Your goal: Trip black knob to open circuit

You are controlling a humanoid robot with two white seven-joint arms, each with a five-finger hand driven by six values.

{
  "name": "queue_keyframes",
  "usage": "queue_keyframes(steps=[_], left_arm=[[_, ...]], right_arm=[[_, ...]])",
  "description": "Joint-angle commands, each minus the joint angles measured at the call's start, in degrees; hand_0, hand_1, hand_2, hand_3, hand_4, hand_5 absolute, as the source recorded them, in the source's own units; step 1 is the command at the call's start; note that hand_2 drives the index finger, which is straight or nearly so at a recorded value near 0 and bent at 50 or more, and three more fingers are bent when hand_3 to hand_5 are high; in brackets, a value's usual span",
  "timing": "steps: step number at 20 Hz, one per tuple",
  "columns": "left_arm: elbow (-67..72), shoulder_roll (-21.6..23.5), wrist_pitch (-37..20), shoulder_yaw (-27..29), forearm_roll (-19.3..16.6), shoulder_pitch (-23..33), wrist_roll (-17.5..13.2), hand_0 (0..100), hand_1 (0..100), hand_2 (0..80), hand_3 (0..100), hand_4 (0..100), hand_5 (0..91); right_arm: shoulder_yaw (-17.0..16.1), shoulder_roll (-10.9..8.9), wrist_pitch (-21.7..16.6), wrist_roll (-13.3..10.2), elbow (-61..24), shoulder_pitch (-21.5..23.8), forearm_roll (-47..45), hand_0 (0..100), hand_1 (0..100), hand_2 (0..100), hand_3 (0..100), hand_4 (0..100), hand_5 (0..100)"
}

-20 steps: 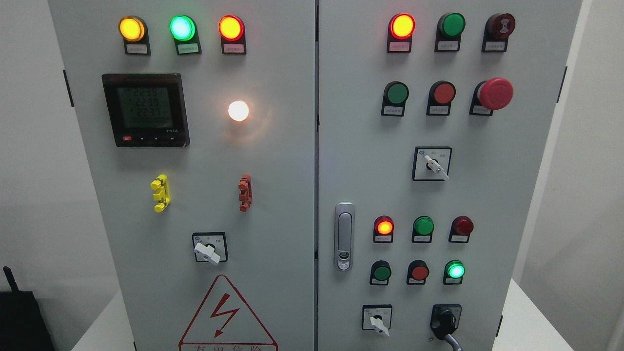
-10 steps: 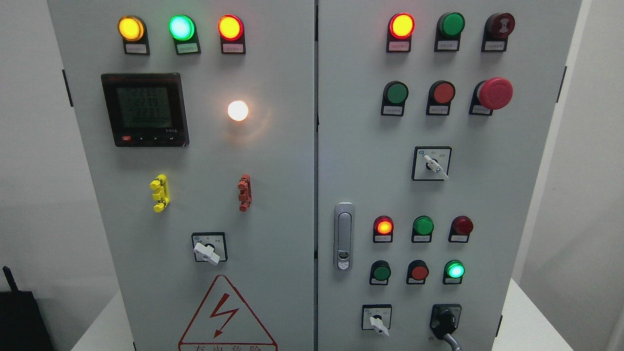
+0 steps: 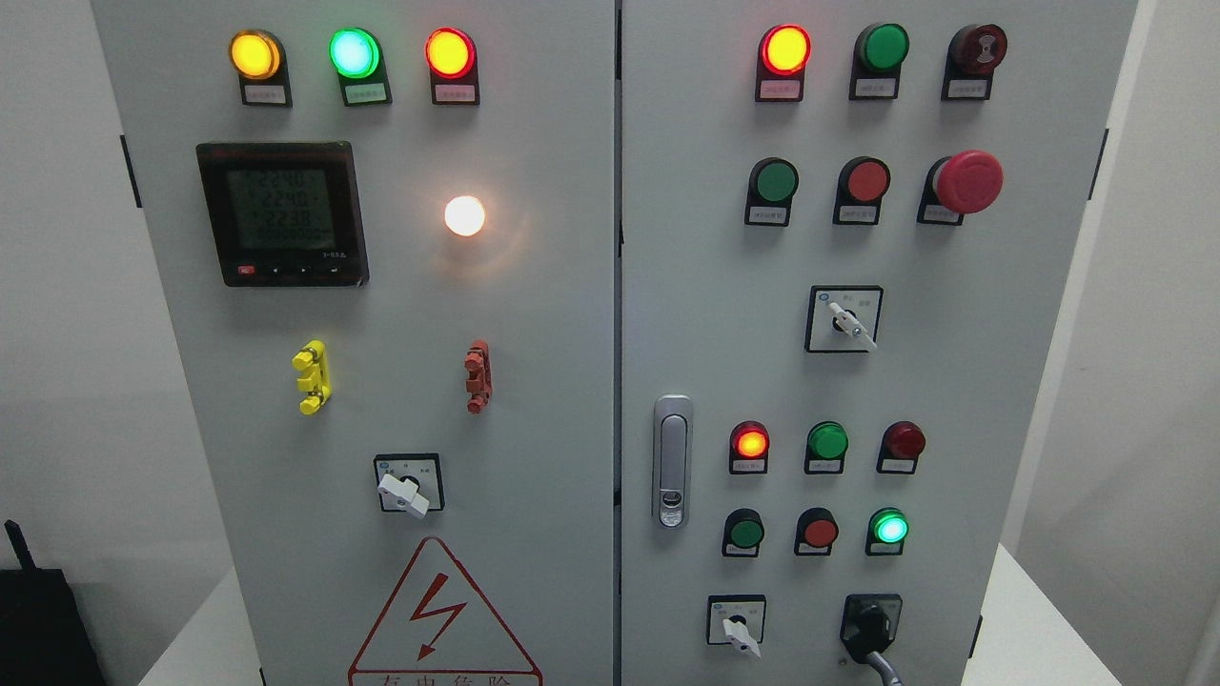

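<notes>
Black knob (image 3: 870, 626) sits near the cabinet's (image 3: 953, 400) lower right edge.

Matt grey painted cabinet (image 3: 534, 314); glossy black plastic knob (image 3: 869, 629).

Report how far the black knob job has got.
Nothing looks done: the black knob at the lower right of the right door has no robot hand on it, and the lit lamps, such as the white lamp, are still on. Nothing is in hand either; no robot hand is in view. Reaching, gripping and turning the knob all remain.
</notes>
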Motion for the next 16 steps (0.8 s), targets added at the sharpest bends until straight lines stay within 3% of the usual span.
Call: queue_keyframes(steps=[1, 16], left_arm=[[0.0, 0.0, 0.06, 0.0, -1.32, 0.01, 0.03, 12, 39, 0.0, 0, 0, 0.0], [0.0, 0.0, -0.03, 0.0, -1.32, 0.01, 0.03, 12, 39, 0.0, 0, 0, 0.0]], right_arm=[[-1.48, 1.49, -0.12, 0.07, -0.13, 0.0, 0.0, 0, 0, 0, 100, 100, 100], [-2.27, -0.27, -0.12, -0.02, 0.04, 0.17, -0.09, 0, 0, 0, 100, 100, 100]])
